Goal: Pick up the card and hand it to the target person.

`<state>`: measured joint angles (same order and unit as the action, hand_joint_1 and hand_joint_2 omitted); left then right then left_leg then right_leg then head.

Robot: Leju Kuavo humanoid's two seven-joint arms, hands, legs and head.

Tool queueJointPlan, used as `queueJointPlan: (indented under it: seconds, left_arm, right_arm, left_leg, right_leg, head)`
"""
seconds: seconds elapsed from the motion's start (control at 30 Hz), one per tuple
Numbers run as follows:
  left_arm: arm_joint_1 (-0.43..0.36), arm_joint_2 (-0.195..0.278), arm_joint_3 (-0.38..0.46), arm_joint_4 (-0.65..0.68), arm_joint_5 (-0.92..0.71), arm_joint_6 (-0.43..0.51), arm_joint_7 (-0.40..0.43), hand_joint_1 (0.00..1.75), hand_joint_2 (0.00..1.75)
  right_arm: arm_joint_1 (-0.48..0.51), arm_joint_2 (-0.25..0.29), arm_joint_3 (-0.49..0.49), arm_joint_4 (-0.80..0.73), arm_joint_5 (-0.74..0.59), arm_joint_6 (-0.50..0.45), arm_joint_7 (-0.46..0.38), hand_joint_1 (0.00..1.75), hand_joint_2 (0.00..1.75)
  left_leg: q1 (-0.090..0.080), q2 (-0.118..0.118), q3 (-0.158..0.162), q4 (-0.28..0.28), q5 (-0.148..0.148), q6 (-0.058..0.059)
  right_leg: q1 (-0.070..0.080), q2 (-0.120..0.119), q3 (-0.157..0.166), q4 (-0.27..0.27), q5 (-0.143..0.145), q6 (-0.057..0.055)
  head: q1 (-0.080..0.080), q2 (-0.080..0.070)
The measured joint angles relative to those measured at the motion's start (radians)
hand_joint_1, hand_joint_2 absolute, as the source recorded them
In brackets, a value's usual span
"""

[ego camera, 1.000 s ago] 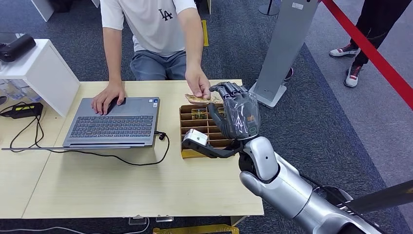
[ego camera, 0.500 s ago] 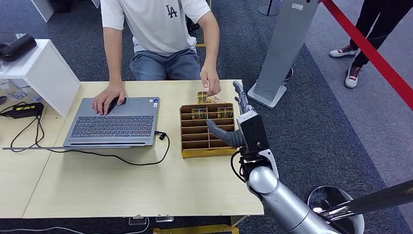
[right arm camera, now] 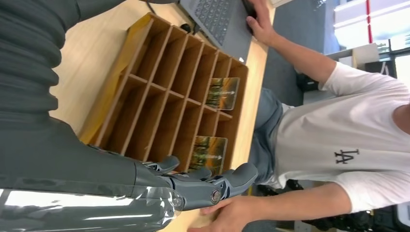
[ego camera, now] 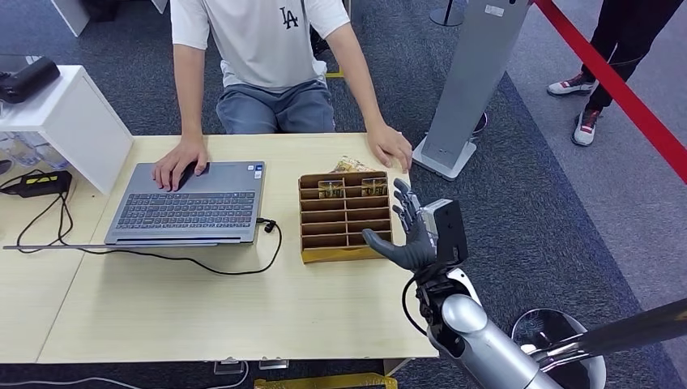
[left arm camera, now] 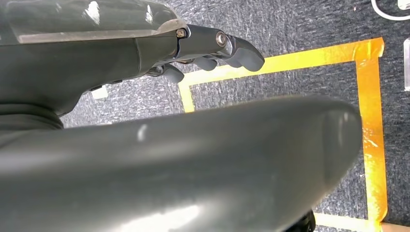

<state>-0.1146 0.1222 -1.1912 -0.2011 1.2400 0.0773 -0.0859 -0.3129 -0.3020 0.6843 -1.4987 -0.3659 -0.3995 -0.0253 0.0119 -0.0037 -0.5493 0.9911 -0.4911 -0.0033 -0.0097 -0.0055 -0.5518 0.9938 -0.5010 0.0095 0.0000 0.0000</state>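
Laptop (ego camera: 190, 204) w/ black cable (ego camera: 202, 258) on table (ego camera: 202, 316); white shelf (ego camera: 69, 121) at left.

The wooden rack (ego camera: 344, 217) hides most of the card (ego camera: 350, 164) behind it.

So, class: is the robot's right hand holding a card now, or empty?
Empty. The right hand hangs beside the wooden organizer, its fingers spread with nothing between them.

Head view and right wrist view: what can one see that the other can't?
Only the head view shows the white box, the red barrier and a card lying on the table behind the tray. Only the right wrist view shows the card pictures close up. Both show the tray, the laptop, the person and the right hand.
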Motion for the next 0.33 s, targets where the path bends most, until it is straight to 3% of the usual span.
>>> queueJointPlan:
  seconds: [0.33]
  left_arm:
    - [0.000, 0.001, 0.002, 0.000, 0.003, 0.003, 0.004, 0.00, 0.00]
  right_arm:
    - [0.076, -0.012, -0.035, -0.043, 0.051, 0.013, 0.044, 0.00, 1.75]
  left_leg:
    - [0.000, 0.000, 0.001, -0.001, 0.000, 0.000]
  right_leg:
    - [0.000, 0.000, 0.001, 0.000, 0.000, 0.000]
  head:
    - [0.000, 0.000]
